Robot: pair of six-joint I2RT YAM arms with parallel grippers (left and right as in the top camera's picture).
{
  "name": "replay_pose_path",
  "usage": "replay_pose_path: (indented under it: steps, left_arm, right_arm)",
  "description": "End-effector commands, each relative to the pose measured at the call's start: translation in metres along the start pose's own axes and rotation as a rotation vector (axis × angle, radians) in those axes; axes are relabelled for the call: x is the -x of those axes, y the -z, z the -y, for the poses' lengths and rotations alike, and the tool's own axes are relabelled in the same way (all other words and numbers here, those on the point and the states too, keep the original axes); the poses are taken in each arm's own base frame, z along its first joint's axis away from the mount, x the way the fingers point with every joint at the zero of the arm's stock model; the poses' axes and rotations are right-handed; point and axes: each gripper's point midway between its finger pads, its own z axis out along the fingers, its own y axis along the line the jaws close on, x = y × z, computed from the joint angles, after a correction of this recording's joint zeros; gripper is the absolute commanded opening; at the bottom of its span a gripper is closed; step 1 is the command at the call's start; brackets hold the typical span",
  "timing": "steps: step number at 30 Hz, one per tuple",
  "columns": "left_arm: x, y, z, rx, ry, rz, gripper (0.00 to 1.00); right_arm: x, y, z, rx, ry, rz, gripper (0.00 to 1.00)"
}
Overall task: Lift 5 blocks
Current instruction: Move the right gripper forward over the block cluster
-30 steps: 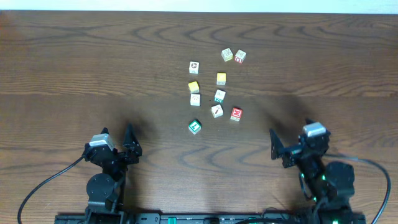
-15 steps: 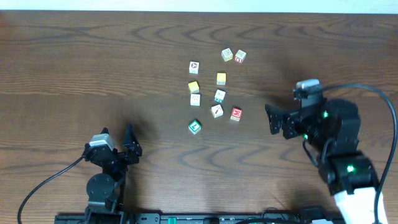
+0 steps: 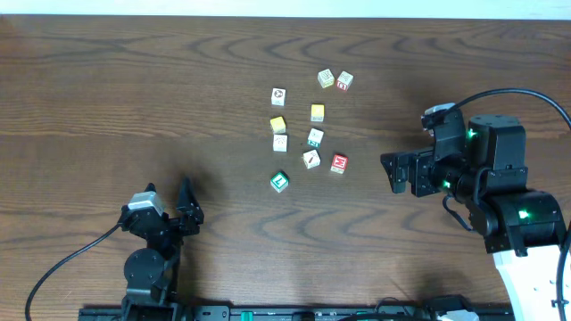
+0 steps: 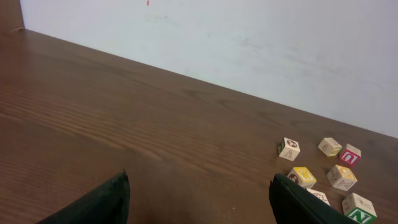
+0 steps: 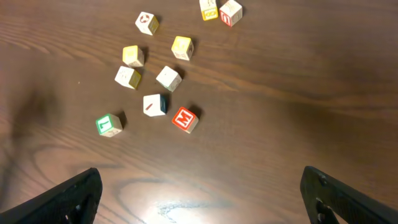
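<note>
My right pincer [image 3: 393,172] hangs over the table [image 3: 107,89] at the right of the overhead view. It points toward the middle, and its jaws are spread wide with nothing between them. In my right wrist view both dark fingertips [image 5: 78,194] sit at the bottom corners, with bare wood across the gap.

The blocks lie loose above that gap, in the upper left part of the frame. The green-faced block [image 5: 109,124] is lowest and furthest left. The red-faced block [image 5: 185,119] lies to its right, the nearest one to my right pincer. Between and above them are the three whitish ones: the red-stroke block [image 5: 155,104], just beside the red-faced one; the middle whitish block [image 5: 168,78]; and the left whitish block [image 5: 127,77]. None of the five touches another, and all rest flat on the wood.

Higher up are two yellow blocks [image 5: 133,55], a lone white block [image 5: 147,23] and a close pair of blocks [image 5: 231,12] at the top edge.

My left pincer [image 3: 167,193] sits at the lower left of the overhead view, well apart from the cluster, jaws parted and empty. In its own view the cluster shows small at the lower right, before a pale wall [image 4: 249,37].
</note>
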Motion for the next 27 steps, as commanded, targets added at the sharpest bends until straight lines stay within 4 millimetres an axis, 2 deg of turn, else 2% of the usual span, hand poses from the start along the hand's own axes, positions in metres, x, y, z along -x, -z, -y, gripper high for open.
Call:
replay_pose_path:
  steps: [1,4,7,10,14,19,20,22,27]
  left_arm:
    - [-0.017,-0.001,-0.008,0.033,-0.011,-0.053,0.72]
    - [-0.017,-0.001,-0.008,0.033,-0.011,-0.053,0.72]
    - [-0.017,-0.001,-0.008,0.033,-0.011,-0.053,0.72]
    - [-0.017,-0.001,-0.008,0.033,-0.011,-0.053,0.72]
    - [-0.017,-0.001,-0.008,0.033,-0.011,-0.053,0.72]
    - [-0.017,-0.001,-0.008,0.033,-0.011,-0.053,0.72]
    - [-0.017,-0.001,-0.008,0.033,-0.011,-0.053,0.72]
    - [-0.017,-0.001,-0.008,0.033,-0.011,-0.053,0.72]
    - [-0.017,-0.001,-0.008,0.033,-0.011,-0.053,0.72]
  right_arm:
    - [-0.001,-0.005,-0.004,0.021,-0.006,-0.020,0.99]
    - [-0.010,-0.010,-0.012,0.078,-0.018,-0.061,0.99]
    - [0.001,-0.030,-0.015,0.119,-0.014,-0.056,0.99]
    - [-0.006,-0.061,-0.011,0.102,-0.060,-0.133,0.99]
    - [-0.025,-0.111,-0.006,0.041,-0.099,-0.256,0.99]
    - [-0.039,-0.155,-0.022,0.042,-0.213,-0.322,0.98]
    - [-0.041,-0.162,-0.025,0.030,-0.245,-0.324,0.92]
    - [-0.043,-0.174,-0.029,-0.013,-0.298,-0.321,0.85]
    - [-0.056,-0.189,-0.038,-0.123,-0.357,-0.322,0.85]
